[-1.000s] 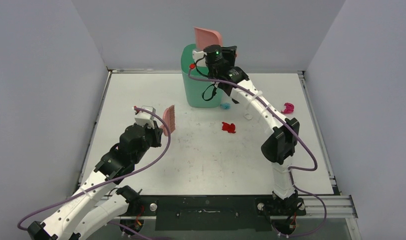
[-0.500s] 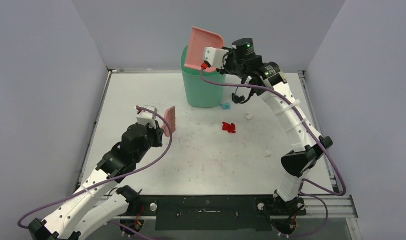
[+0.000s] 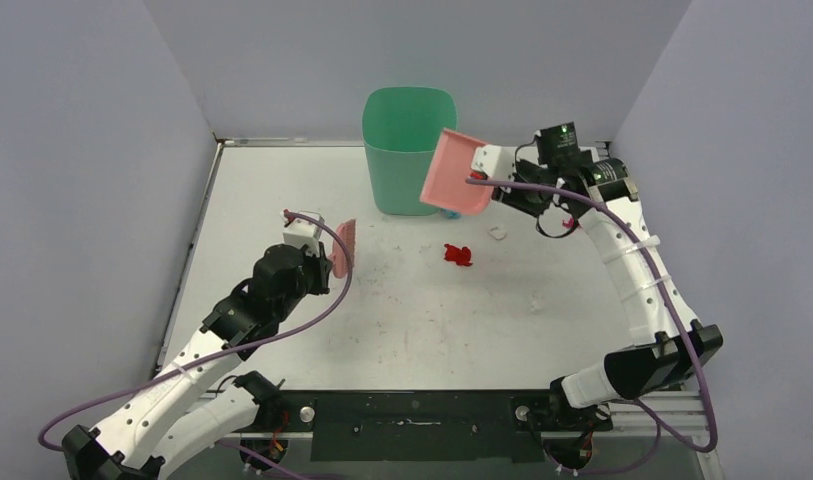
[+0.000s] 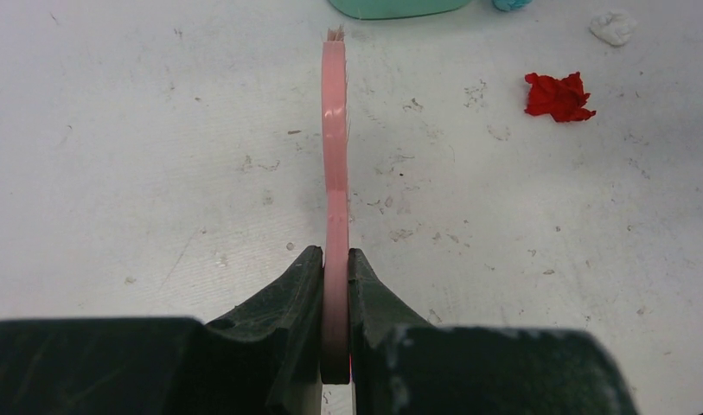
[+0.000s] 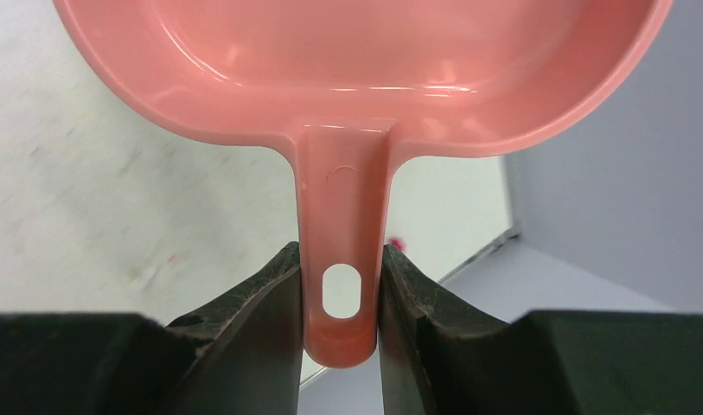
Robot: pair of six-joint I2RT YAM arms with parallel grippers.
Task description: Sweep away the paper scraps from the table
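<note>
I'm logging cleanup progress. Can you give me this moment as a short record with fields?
left gripper: shut on brush
right gripper: shut on dustpan handle
dustpan: tilted, in front of the bin's right side
bin: upright, far side of table
scraps on table: red scrap, white scrap, blue scrap near the bin
sweeping: not finished

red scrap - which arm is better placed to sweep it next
Left: the left hand grips the brush, close to the red scrap. The right hand holds the dustpan, raised beside the bin.
</note>
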